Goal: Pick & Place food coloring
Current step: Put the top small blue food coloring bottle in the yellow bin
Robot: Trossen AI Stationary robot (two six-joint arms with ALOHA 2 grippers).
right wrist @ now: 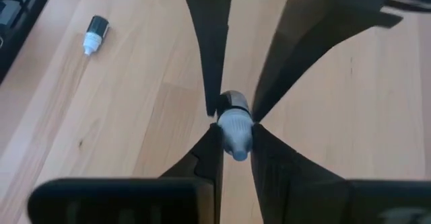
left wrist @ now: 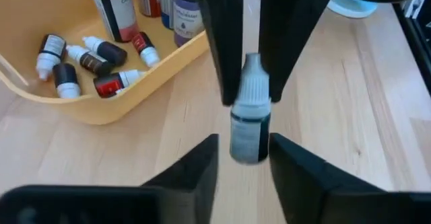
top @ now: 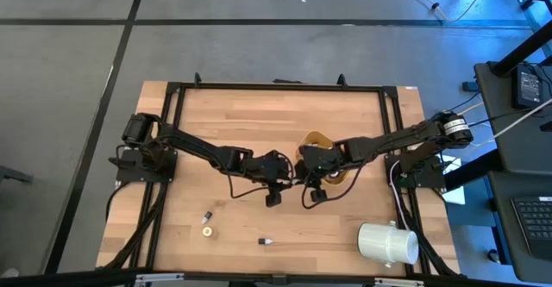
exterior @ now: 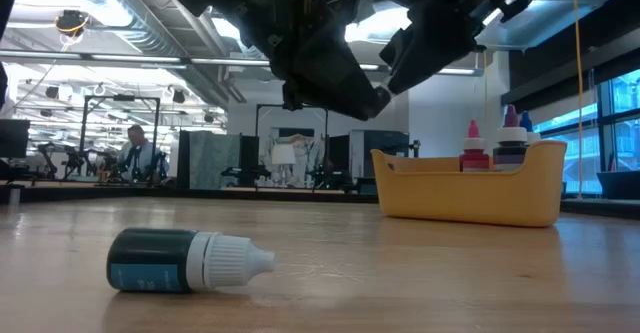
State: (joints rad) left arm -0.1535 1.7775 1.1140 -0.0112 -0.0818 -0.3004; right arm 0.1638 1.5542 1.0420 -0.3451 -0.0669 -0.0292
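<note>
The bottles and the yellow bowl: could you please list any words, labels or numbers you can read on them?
No text is legible.
Lying bottle: teal label, print too blurred.
Upright bottles in the yellow bowl: labels carry print too small and blurred.
Bottle between the two grippers: nothing readable.

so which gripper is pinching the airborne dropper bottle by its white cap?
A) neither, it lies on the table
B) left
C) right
C: in the right wrist view the right gripper's own fingers close on the cap of the dropper bottle.
</note>
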